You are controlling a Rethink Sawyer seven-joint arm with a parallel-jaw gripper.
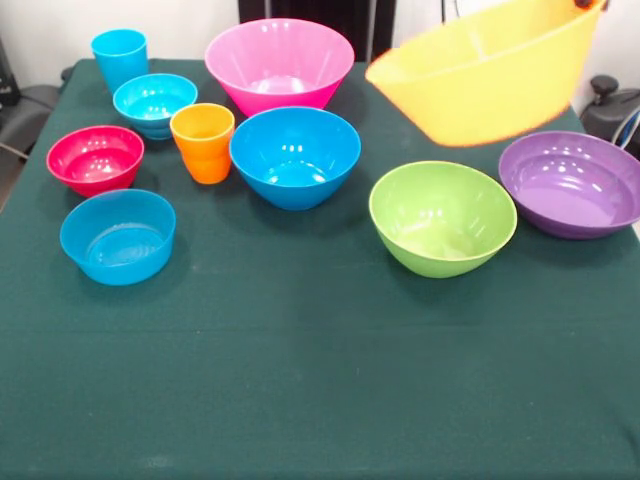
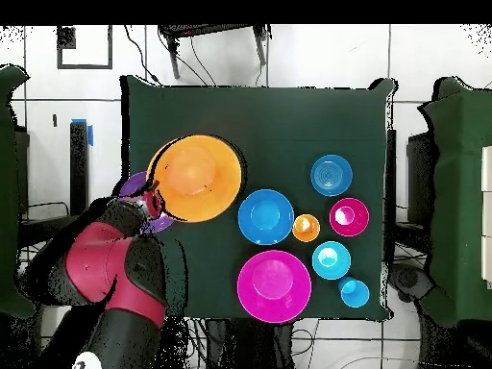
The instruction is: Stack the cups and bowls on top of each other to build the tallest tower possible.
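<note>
The large orange bowl (image 1: 490, 75) hangs tilted in the air above the table's right side, with my gripper (image 2: 157, 199) shut on its rim. Below it stand the green bowl (image 1: 442, 216) and the purple bowl (image 1: 571, 183); from overhead the green one is hidden under the orange bowl (image 2: 195, 178). The pink bowl (image 1: 279, 65) and the big blue bowl (image 1: 295, 156) sit mid-table. At the left are the orange cup (image 1: 203, 142), the light blue cup (image 1: 119, 57), the red bowl (image 1: 95, 158) and two small light blue bowls (image 1: 154, 103) (image 1: 118, 236).
A dark green cloth covers the table (image 1: 300, 380). Black chairs stand off its far corners. My red arm (image 2: 115, 269) reaches in over the table's edge beside the purple bowl (image 2: 133, 184).
</note>
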